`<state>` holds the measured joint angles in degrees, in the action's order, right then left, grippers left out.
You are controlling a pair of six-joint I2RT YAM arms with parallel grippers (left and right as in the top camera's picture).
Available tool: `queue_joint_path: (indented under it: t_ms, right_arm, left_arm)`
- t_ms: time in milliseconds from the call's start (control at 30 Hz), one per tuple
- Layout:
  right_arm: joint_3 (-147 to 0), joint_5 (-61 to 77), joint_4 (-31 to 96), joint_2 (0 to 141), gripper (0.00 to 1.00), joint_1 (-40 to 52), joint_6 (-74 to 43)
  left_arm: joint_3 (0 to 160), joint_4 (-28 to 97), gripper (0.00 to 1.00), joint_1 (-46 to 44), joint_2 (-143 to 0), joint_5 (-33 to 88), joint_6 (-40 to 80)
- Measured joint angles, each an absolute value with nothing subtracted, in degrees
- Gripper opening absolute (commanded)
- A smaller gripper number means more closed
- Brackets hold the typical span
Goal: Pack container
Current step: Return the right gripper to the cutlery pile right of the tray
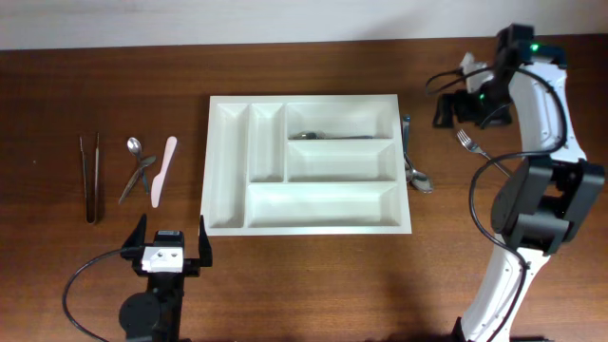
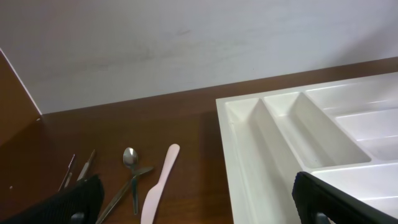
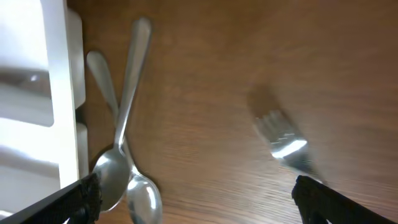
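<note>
1. Container (image 1: 323, 204) at its side, your right gripper (image 3: 199, 199) hangs over bare wood off the tray's right wall. Its jaws are spread as wide as they go and hold nothing, which reads as a stance readied for a pick.
2. Under those fingers a fork (image 3: 283, 140) lies alone on the table (image 1: 313, 285), well clear of anything else, and looks the easiest target. Two spoons (image 3: 109, 177) lie with handles crossed tight beside the container's right wall, a harder grab because the wall crowds one jaw.
3. Your left gripper (image 1: 172, 233) sits raised at the near edge, just off the container's near-left corner. It is equally wide open and empty, and it appears parked so that the other arm has room.
4. Beyond it to the left lie a pink spatula (image 1: 163, 171), a small spoon (image 1: 135, 145) with another metal piece crossed beneath it, and a pair of dark tongs (image 1: 90, 176) farthest out. All are well apart from the tray.
5. The container lies flat at mid-table between your arms, with cutlery on either side, likely so that each arm can serve its own side. One metal utensil (image 1: 328, 136) lies lengthwise in the uppermost long compartment and the other four compartments show white, so the packing looks barely begun.
</note>
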<state>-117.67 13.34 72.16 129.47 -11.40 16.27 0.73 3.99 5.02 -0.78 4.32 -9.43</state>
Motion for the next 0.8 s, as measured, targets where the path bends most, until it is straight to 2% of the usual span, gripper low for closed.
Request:
queue_joint_path:
  t_ms: [800]
  right_arm:
    - [-106.1, 17.7, 68.5, 130.0, 0.99, -9.9, 16.3]
  left_arm:
    - [0.7, 4.0, 0.99, 5.0, -0.8, 4.3, -9.4]
